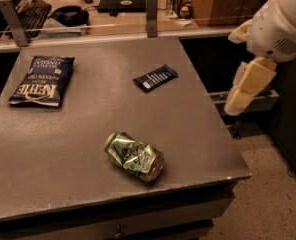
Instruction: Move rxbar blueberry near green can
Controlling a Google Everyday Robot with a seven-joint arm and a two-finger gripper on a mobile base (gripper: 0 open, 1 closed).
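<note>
The rxbar blueberry point(155, 78), a small dark navy wrapper with white text, lies flat on the grey table point(88, 119), right of centre toward the back. The green can point(134, 155), crushed and dented, lies on its side near the table's front edge. Bar and can are well apart. My gripper point(245, 86), cream-coloured on a white arm, hangs off the table's right side, above the floor, right of the bar and touching nothing.
A large blue chip bag point(42, 80) lies at the table's back left. A rail with posts point(151, 14) runs behind the table, with a desk, keyboard and clutter beyond. The table's right edge drops to speckled floor point(268, 194).
</note>
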